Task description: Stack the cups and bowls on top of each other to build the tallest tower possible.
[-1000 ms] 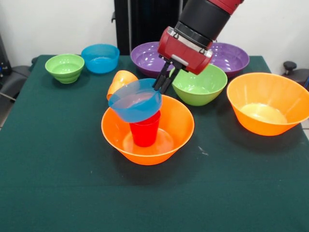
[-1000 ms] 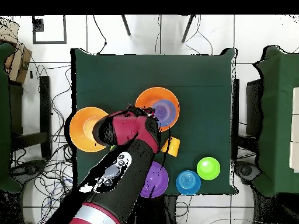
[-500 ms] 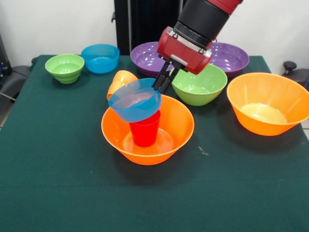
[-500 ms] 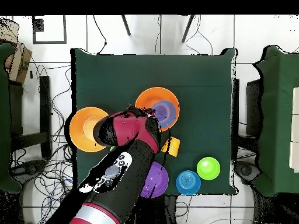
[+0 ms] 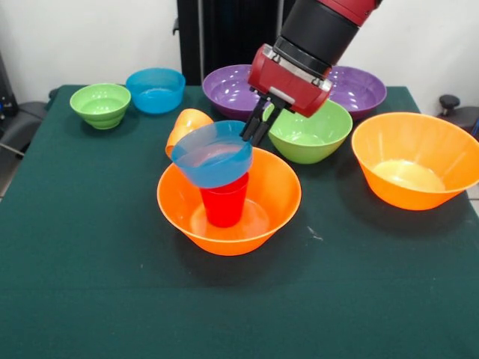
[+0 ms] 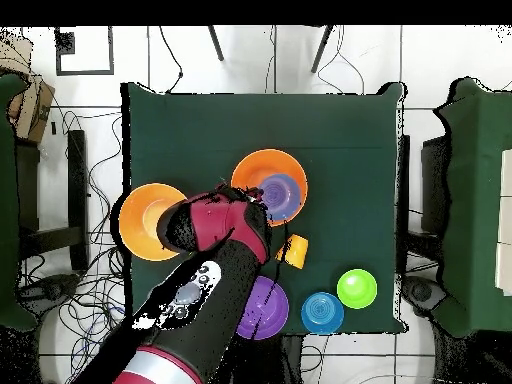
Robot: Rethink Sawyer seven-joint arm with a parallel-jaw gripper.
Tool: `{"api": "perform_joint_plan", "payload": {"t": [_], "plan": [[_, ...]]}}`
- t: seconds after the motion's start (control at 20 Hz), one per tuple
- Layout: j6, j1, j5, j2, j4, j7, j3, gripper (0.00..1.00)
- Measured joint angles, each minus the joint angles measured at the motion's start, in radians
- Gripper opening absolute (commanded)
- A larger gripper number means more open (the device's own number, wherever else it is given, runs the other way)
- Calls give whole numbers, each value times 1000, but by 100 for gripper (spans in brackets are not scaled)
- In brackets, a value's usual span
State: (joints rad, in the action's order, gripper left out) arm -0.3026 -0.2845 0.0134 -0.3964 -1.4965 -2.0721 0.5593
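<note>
Bowls stand spread over the table (image 5: 82, 299), and from left to right the front view shows a small green bowl (image 5: 100, 105), a small blue bowl (image 5: 156, 90), the orange cup (image 5: 187, 126) lying on its side, then the tower (image 5: 228, 200) near the middle, then a medium green bowl (image 5: 310, 132) and a second large orange bowl (image 5: 416, 158) well apart at the right; two purple bowls sit at the far edge, partly behind the arm. The tower is for now a large orange bowl (image 5: 278, 200) with the red cup (image 5: 225, 202) standing upright inside it. The gripper (image 5: 258, 126) pinches the right rim of the other blue bowl (image 5: 211, 154), its two thin fingers closed on the wall, and the bowl hangs tilted above the red cup, its bottom seeming to touch the cup's mouth, though I cannot tell this for sure. To do this step well, I think the bowl should first be made level and its centre brought right over the cup, because a tilted bowl may slide off or tip the cup. The release should come only when the bowl rests flat.
</note>
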Motion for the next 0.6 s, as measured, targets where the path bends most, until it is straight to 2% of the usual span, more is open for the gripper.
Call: {"api": "perform_joint_plan", "payload": {"t": [0.6], "plan": [[0, -59, 0, 44, 0, 0, 27, 0]]}}
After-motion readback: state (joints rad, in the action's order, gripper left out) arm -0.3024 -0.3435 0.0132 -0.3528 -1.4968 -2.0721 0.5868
